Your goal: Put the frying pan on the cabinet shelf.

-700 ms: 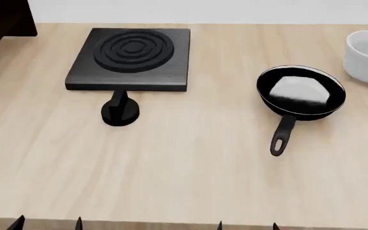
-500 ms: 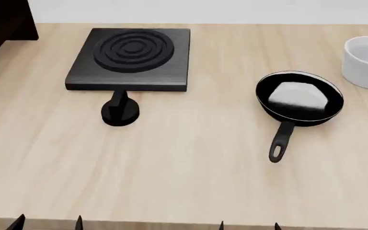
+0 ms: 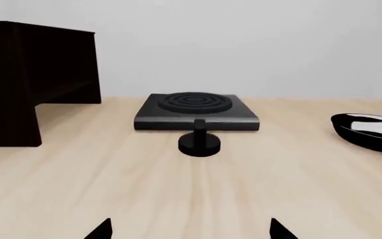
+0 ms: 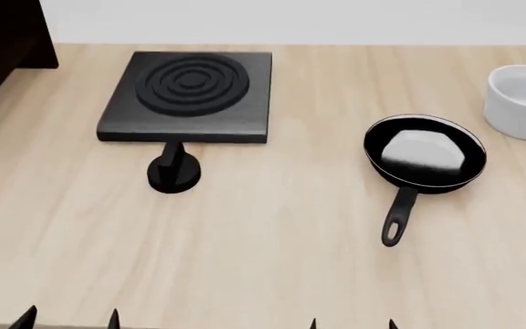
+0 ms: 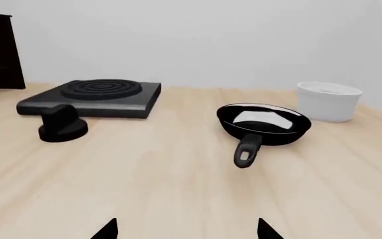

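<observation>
The frying pan sits on the wooden table at the right, black with a glossy pale base, its long handle pointing toward me. It also shows in the right wrist view as the frying pan and partly at the edge of the left wrist view as the pan. The dark cabinet shelf stands at the far left, seen too as the cabinet. My left gripper and right gripper are open at the near table edge, only fingertips visible, nothing between them.
A square black stove plate with concentric rings lies at the back left, with a black knob in front of it. A white bowl stands at the far right behind the pan.
The head view has shifted: everything on the table sits slightly lower in the frame and the pan and bowl sit a little more to the left. Nothing on the table has moved.
</observation>
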